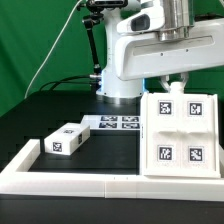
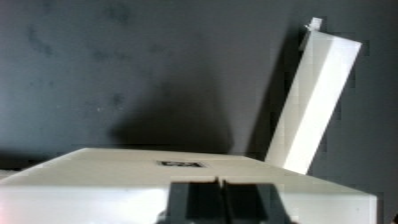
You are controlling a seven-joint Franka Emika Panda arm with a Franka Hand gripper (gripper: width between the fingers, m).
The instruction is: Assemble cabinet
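1. Arm (image 1: 135, 55): reaching down from above over the exterior view's right half.
2. Rail (image 1: 80, 183): running along the table's near and left edges.
3. Table (image 1: 40, 110): lying dark and bare between items 4 and 6, giving open room for moving there.
4. Cabinet body (image 1: 180, 135): standing upright at the exterior view's right, its four-tag face turned to the camera and its foot sitting just behind the rail. It is standing straight below the gripper, long axis vertical.
5. Marker board (image 1: 118, 122): lying flat behind, near the arm's base.
6. Box part (image 1: 65, 140): lying aslant, well apart to the left.
7. Gripper (image 1: 172, 88): sitting at the body's top edge (image 2: 125, 170); opening and hold are not showing clearly.
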